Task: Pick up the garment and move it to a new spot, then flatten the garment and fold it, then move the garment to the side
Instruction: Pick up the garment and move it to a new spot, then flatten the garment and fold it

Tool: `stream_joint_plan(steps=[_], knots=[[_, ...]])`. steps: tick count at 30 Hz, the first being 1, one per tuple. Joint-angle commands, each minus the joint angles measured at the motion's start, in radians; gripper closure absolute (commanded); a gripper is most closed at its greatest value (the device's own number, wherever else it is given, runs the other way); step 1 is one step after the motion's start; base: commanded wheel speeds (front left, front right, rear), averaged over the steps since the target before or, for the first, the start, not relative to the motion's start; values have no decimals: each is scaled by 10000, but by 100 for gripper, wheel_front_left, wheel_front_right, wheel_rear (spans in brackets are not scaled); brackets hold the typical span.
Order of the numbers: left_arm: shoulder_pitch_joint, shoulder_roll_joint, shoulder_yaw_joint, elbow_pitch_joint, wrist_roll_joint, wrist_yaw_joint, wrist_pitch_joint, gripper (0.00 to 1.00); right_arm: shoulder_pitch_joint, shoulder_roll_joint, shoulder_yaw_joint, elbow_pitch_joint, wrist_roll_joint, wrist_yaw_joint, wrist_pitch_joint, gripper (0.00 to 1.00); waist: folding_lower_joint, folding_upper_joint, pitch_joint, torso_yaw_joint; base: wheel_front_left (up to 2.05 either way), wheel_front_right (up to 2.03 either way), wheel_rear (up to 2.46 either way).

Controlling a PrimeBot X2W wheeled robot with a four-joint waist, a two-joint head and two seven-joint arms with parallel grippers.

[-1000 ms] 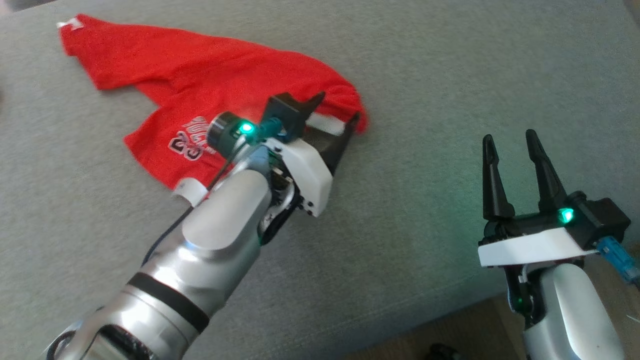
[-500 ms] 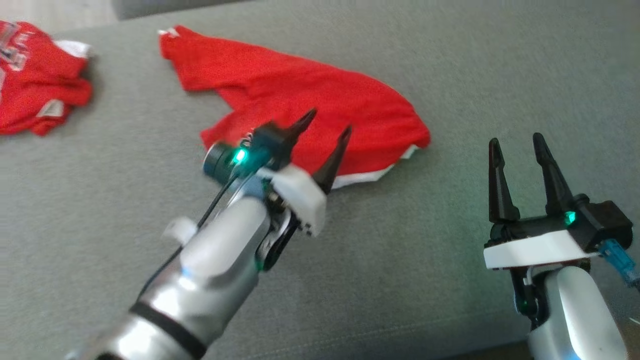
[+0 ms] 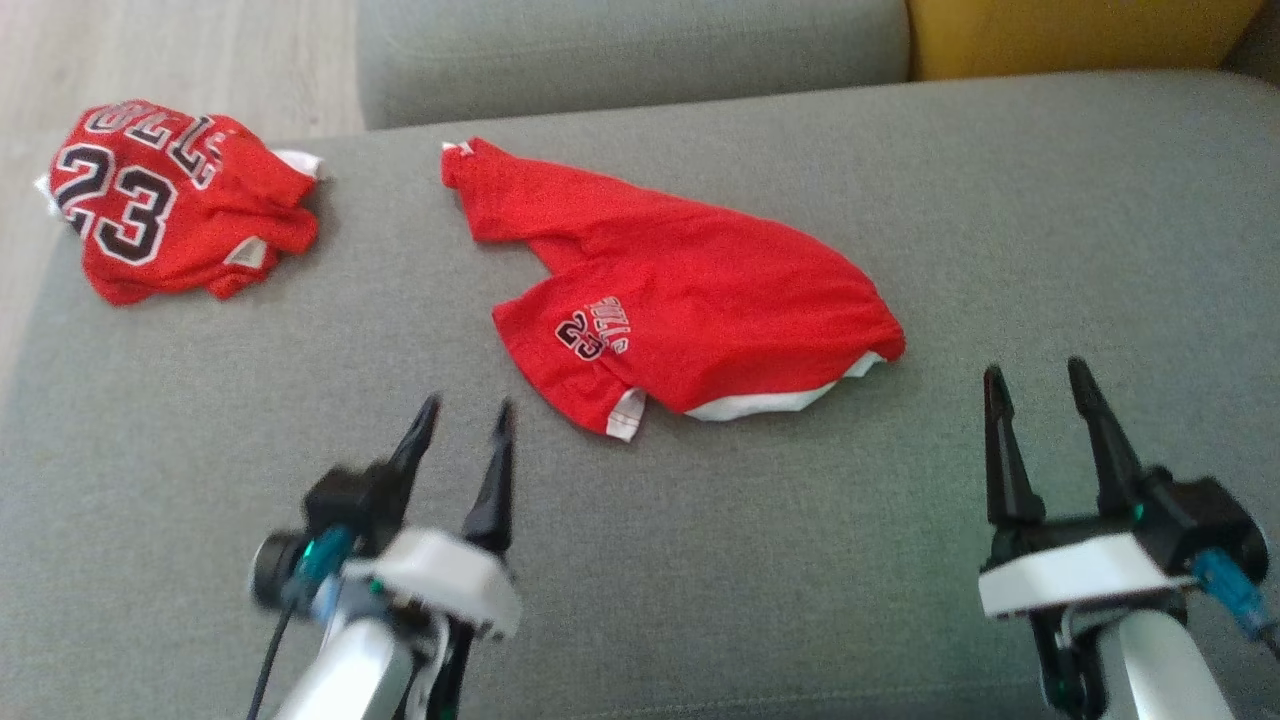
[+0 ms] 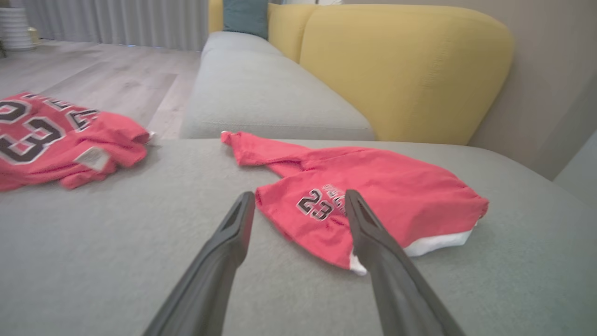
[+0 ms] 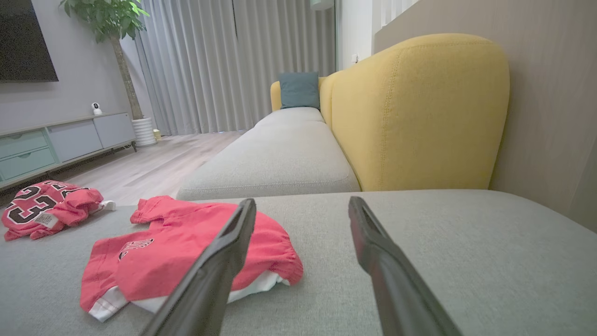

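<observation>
- Garment [image 3: 700, 320], red with a small "23" print and white trim, lies loosely spread near the middle of the grey sofa seat [image 3: 800, 580]; neither gripper touches it.
- Left gripper [image 3: 467, 403] sits at the near left of the seat, fingers parted with nothing between them, tips pointing toward the garment's near-left corner and stopping just short of it.
- From the left wrist view, the garment's printed corner [image 4: 322, 205] shows in the gap between the two fingers.
- Right gripper [image 3: 1033, 368] is spread wide and empty, near the garment's white-edged right end but apart from it.
- A second red jersey [image 3: 170, 205] with a large "23" lies bunched at the seat's far-left corner, well apart from the garment.
- A yellow backrest [image 5: 419, 112] rises behind the seat.
</observation>
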Motion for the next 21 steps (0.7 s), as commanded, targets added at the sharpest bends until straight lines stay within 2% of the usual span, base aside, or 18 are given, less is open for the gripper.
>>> stream_joint_plan(steps=[1,6,12,21], knots=[[-26,167,639,-549,176,97,-121,0,-1,-49,196,-262,-9,-9,-109,0,0,-1,-218,116,0,0,0],[1406,2,1569,-1341,668,208,-121,0,325,-49,240,-218,85,-9,-109,0,0,-1,-421,159,0,0,0],[2388,-387,2392,-1848,1414,149,-121,0,468,-49,354,-184,202,-9,-109,0,0,-1,-531,199,0,0,0],[2872,-882,3055,-1796,1983,-345,-122,0,475,-49,402,-120,221,-9,-109,0,0,-1,-547,239,0,0,0]])
